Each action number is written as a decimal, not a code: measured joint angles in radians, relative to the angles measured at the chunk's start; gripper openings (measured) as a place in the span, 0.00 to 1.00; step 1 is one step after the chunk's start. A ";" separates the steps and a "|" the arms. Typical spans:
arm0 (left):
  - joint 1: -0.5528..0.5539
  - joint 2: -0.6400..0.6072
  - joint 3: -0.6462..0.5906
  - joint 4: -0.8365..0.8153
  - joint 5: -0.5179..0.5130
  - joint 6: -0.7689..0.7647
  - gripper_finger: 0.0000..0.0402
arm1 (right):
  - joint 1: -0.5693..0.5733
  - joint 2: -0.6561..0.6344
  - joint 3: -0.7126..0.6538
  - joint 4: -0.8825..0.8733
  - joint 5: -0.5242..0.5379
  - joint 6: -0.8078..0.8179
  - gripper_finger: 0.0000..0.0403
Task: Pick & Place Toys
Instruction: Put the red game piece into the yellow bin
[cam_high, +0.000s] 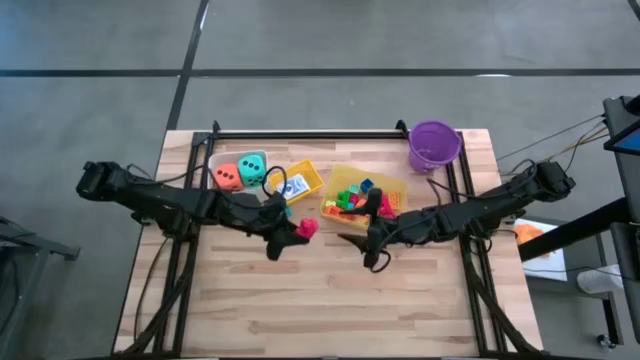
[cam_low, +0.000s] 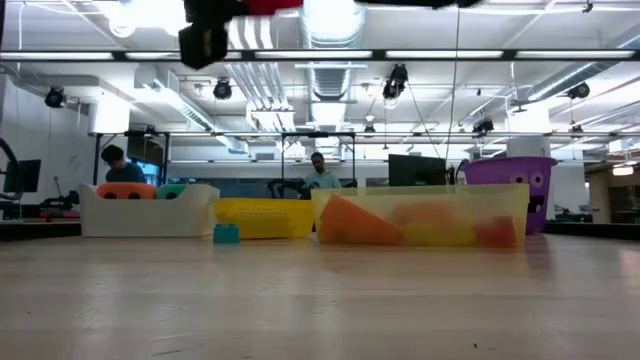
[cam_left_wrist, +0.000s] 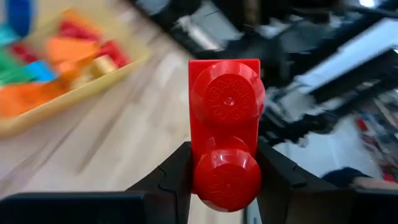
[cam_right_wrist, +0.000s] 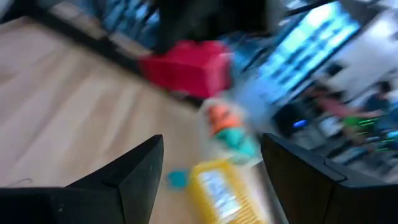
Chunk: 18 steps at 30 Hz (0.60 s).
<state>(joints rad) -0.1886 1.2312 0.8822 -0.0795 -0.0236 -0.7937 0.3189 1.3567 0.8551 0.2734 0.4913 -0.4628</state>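
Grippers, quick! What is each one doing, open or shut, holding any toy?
Left gripper: shut on a red brick, lifted above the table.
Right gripper: open, holding nothing, near the clear bin of bricks.

dice (cam_high: 240, 172) in left bin (cam_high: 214, 160) | bricks (cam_high: 352, 197) in clear bin (cam_high: 395, 187) | bucket (cam_high: 434, 145) right
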 joint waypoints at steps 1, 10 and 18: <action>-0.007 0.002 0.000 0.031 0.005 0.018 0.30 | 0.000 0.000 0.000 0.040 0.007 -0.023 0.67; -0.013 0.017 0.000 0.155 0.043 0.098 0.30 | -0.001 0.000 0.020 0.172 0.002 -0.083 0.67; -0.006 0.017 -0.003 0.263 0.012 0.138 0.30 | 0.001 0.057 0.090 0.182 0.029 -0.118 0.66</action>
<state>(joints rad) -0.1944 1.2480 0.8787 0.1835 -0.0117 -0.6552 0.3198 1.4137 0.9447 0.4554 0.5200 -0.5806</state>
